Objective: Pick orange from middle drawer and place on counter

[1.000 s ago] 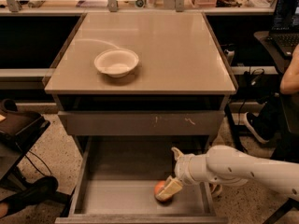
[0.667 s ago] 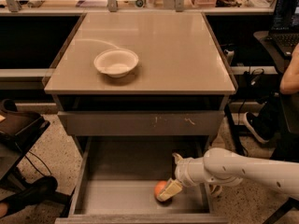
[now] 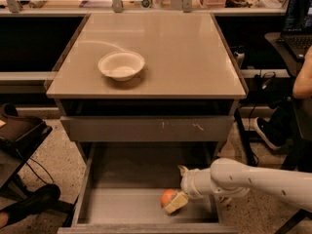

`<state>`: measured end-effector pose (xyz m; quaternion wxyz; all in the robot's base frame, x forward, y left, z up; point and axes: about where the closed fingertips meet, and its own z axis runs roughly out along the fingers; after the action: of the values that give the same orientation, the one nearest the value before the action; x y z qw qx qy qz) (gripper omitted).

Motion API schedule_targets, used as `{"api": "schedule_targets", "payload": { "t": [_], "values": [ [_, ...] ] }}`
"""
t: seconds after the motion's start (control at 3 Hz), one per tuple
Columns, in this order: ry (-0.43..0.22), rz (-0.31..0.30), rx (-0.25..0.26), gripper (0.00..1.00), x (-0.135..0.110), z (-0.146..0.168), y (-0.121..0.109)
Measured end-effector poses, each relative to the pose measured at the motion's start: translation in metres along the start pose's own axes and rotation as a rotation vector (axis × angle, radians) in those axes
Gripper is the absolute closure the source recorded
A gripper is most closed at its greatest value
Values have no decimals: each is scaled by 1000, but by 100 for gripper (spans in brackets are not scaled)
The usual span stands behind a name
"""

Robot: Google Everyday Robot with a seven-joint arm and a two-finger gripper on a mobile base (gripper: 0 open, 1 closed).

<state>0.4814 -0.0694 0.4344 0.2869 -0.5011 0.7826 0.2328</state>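
The orange lies on the floor of the open middle drawer, near its front right. My gripper reaches in from the right on a white arm and sits low in the drawer, right next to the orange. Its jaws stand apart: one finger points toward the back, and the other pale finger lies against the orange's right side. The orange is not lifted. The tan counter tops the cabinet above.
A shallow white bowl stands on the counter's left half. A shut grey drawer front with pale scratches overhangs the open drawer. A person's arm and a laptop are at the right, and a shoe at the lower left.
My gripper and arm have moved down in the drawer, beside the orange. The orange stays on the drawer floor.
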Motion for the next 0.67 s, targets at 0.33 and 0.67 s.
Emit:
{"api": "schedule_targets", "payload": {
  "t": [0.33,0.67],
  "values": [
    [-38,85,-66,0,34,32,-1],
    [-40,125,-89,0,49,56,7]
  ]
}}
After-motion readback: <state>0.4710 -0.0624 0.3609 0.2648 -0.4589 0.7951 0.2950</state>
